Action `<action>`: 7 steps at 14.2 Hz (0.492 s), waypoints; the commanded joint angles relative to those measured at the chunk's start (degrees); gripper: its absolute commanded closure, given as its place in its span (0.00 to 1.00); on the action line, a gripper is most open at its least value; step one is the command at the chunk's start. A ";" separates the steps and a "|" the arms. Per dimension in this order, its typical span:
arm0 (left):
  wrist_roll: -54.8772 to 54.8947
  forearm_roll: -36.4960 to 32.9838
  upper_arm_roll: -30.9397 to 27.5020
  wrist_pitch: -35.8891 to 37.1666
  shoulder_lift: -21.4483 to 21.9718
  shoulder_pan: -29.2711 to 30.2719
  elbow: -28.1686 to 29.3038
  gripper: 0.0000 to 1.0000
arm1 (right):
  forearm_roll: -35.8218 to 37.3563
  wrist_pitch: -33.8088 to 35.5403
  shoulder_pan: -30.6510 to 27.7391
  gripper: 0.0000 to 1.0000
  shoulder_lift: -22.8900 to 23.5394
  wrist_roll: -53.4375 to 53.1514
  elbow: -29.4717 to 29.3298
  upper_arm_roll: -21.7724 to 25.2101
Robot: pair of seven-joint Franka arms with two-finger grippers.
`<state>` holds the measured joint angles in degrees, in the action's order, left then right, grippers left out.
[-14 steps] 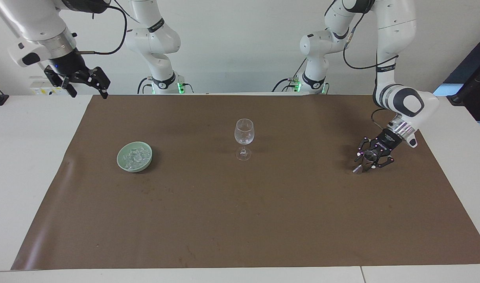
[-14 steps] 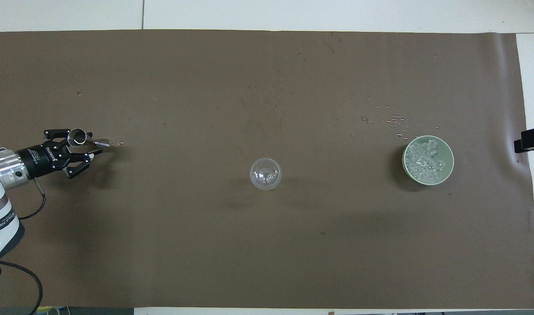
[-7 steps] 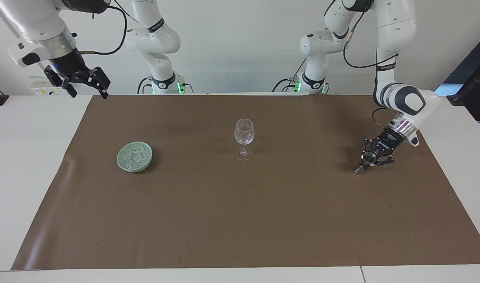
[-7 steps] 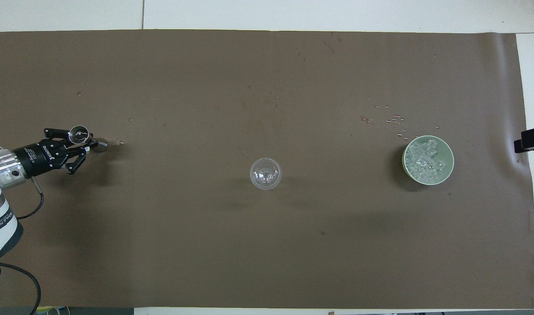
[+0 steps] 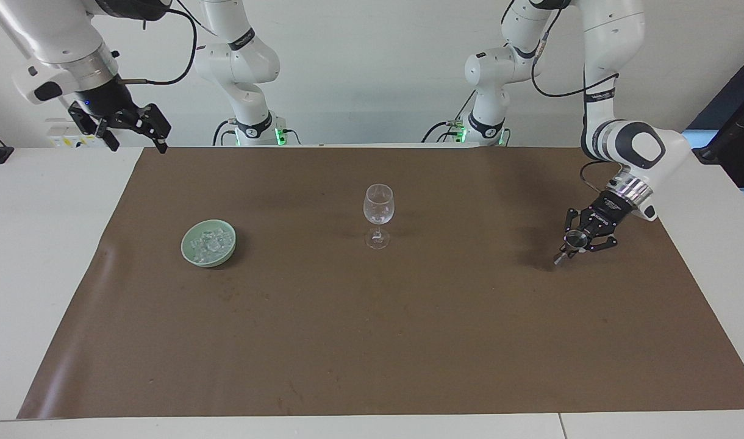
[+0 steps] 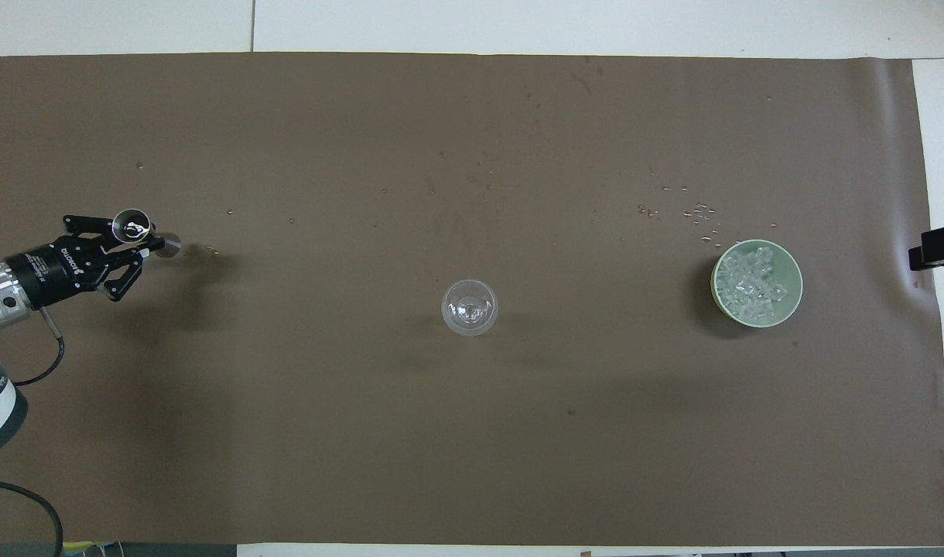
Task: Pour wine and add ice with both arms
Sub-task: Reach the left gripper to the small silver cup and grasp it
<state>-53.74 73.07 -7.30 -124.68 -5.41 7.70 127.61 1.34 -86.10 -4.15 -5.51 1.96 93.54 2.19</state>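
Note:
A clear stemmed wine glass (image 5: 378,210) stands upright at the middle of the brown mat; it also shows in the overhead view (image 6: 469,307). The ice (image 5: 210,242) is heaped in a pale green bowl (image 5: 188,251) toward the right arm's end; the overhead view shows the ice (image 6: 753,282) in the bowl (image 6: 796,300). My left gripper (image 5: 582,242) is shut on a small metal measuring cup (image 5: 574,240) and holds it tilted just above the mat, toward the left arm's end; both also show from overhead, the gripper (image 6: 128,249) and the cup (image 6: 132,225). My right gripper (image 5: 134,127) waits high, open and empty.
The brown mat (image 5: 372,341) covers most of the white table. Small droplets (image 6: 692,210) lie on the mat a little farther from the robots than the bowl. The right gripper's tip (image 6: 936,254) shows at the overhead view's edge.
My left gripper closed on the measuring cup, then raised it slightly and drew it toward the left arm's end of the table. The right arm, glass and bowl have not moved.

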 commanded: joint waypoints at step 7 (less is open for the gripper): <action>-18.65 -5.20 -0.26 1.19 13.84 -12.43 2.73 1.00 | -0.28 -0.29 -0.51 0.00 -0.82 0.32 1.12 -0.34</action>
<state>-67.19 71.11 -6.96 -123.65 4.48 -1.80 128.34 1.34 -86.10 -4.15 -5.51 1.96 93.54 2.19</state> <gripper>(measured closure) 0.780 0.000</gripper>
